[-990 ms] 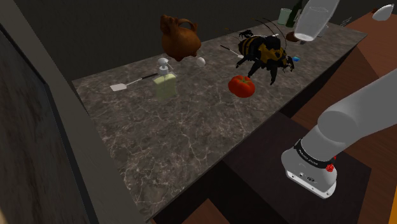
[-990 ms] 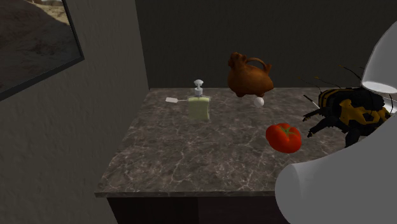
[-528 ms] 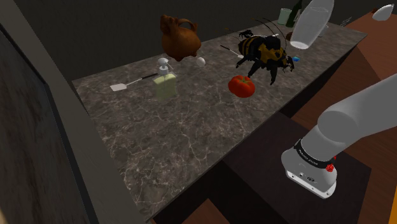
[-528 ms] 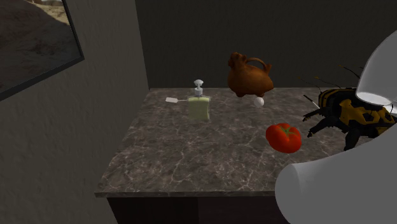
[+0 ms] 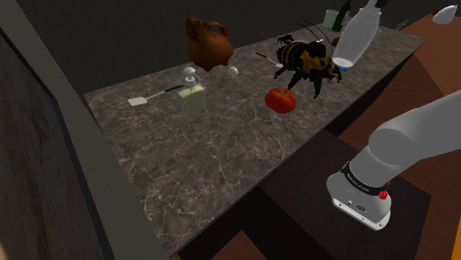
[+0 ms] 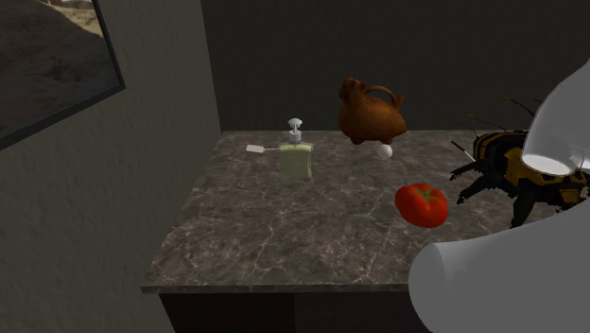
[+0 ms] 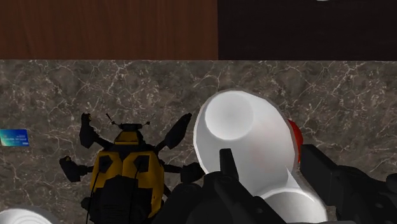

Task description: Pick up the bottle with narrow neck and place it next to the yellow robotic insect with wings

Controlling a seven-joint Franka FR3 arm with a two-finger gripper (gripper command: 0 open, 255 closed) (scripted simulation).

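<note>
Lower than a second ago, the white bottle (image 5: 356, 35) hangs tilted close by the yellow-and-black insect (image 5: 304, 60). The claw (image 7: 273, 175) pinches it above the marble counter (image 5: 207, 162).

Running dim across shoulder & 2nd ext. views, w/ the dark marble counter (image 5: 185, 162) giving back only faint pale veining. Catching the most light on the white bottle (image 5: 356, 35), glowing pale grey vs. everything around it. Shading softly along the arm (image 5: 421, 125), lighter on top & darker underneath, so lighting approx. from above. Sinking to near-black on the back wall (image 6: 378, 47). Keeping any shadow under the red tomato (image 5: 281, 99) too faint to tell. Reading brighter & flatter in wrist view, w/ counter veins standing out clearly.
</note>
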